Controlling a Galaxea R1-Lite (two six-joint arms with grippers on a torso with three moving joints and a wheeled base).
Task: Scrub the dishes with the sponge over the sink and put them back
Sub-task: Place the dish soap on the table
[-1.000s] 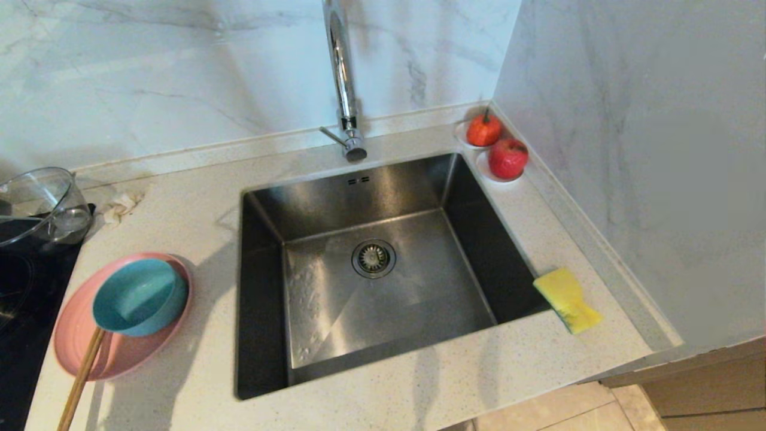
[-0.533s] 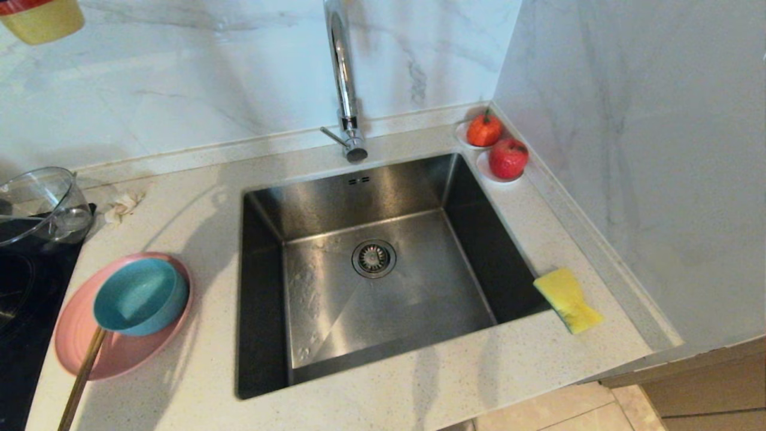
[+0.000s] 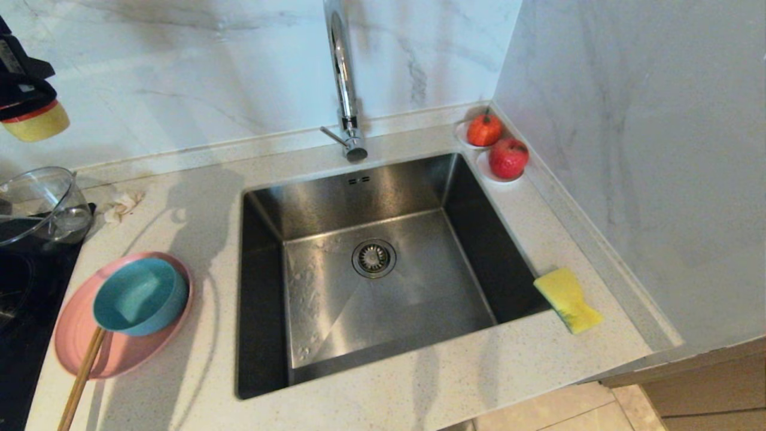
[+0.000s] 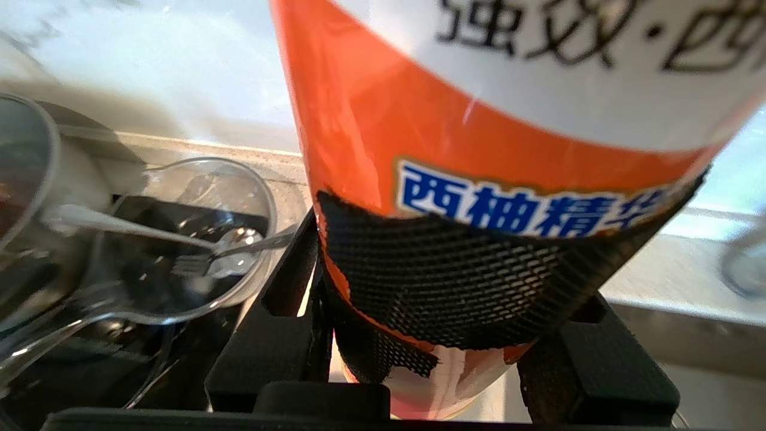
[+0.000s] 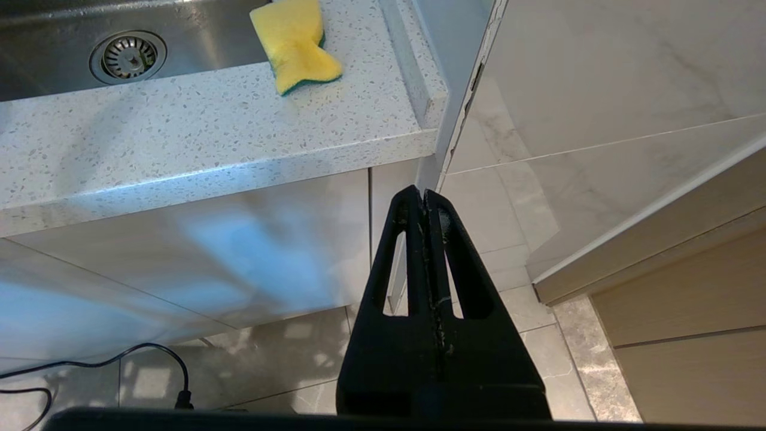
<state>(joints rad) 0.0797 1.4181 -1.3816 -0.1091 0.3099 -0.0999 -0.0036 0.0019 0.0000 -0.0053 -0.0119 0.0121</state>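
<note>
The teal-blue bowl (image 3: 140, 296) sits in the pink plate (image 3: 78, 350) on the counter left of the sink (image 3: 419, 299). Wooden chopsticks (image 3: 81, 380) lean on the plate's near rim. The yellow sponge (image 3: 567, 299) (image 5: 296, 45) lies on the counter at the sink's right edge. High at the far left, over the counter, my left gripper (image 3: 21, 90) (image 4: 443, 311) is shut on an orange and white bottle (image 3: 36, 126) (image 4: 479, 120) wrapped in black mesh. My right gripper (image 5: 423, 194) hangs shut and empty beyond the counter's front edge.
A tall chrome faucet (image 3: 342, 78) stands behind the sink. Two white saucers with red fruit (image 3: 505, 158) fill the back right corner. A clear glass bowl (image 3: 42, 203) (image 4: 197, 239) holding cutlery rests on the black cooktop (image 3: 18, 287). A crumpled tissue (image 3: 122, 206) lies nearby.
The bottle in my left gripper has come into the head view at the top left and dropped lower, so the gripper itself now shows. Nothing else has moved.
</note>
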